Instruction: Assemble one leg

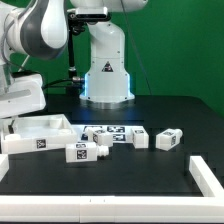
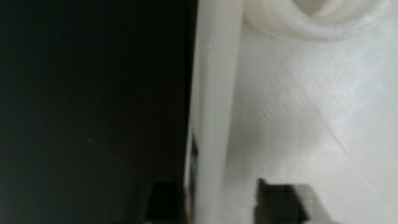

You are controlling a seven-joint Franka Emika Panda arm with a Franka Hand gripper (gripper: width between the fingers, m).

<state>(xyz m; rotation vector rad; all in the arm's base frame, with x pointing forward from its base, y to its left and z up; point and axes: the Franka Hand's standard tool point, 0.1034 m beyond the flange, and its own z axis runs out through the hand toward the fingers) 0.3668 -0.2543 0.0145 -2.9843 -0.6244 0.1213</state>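
Observation:
The wide white tray-shaped piece [image 1: 38, 133] lies at the exterior view's left. My gripper [image 1: 10, 124] hangs over its left end. In the wrist view my gripper [image 2: 226, 200] is open and straddles the tray's raised rim [image 2: 210, 100], with one dark fingertip [image 2: 169, 203] outside over the black table and the other inside, a small gap from the rim. Several legs lie apart from the gripper: one [image 1: 80, 152] in front of the tray, one [image 1: 100, 141] beside it, one [image 1: 138, 138] further right and one [image 1: 169, 141] at the right.
The marker board [image 1: 108, 130] lies flat behind the legs. The robot's white base [image 1: 106, 65] stands at the back. A white border [image 1: 100, 206] runs along the front and a white bar [image 1: 207, 172] at the right. A raised round socket stands on the tray's floor.

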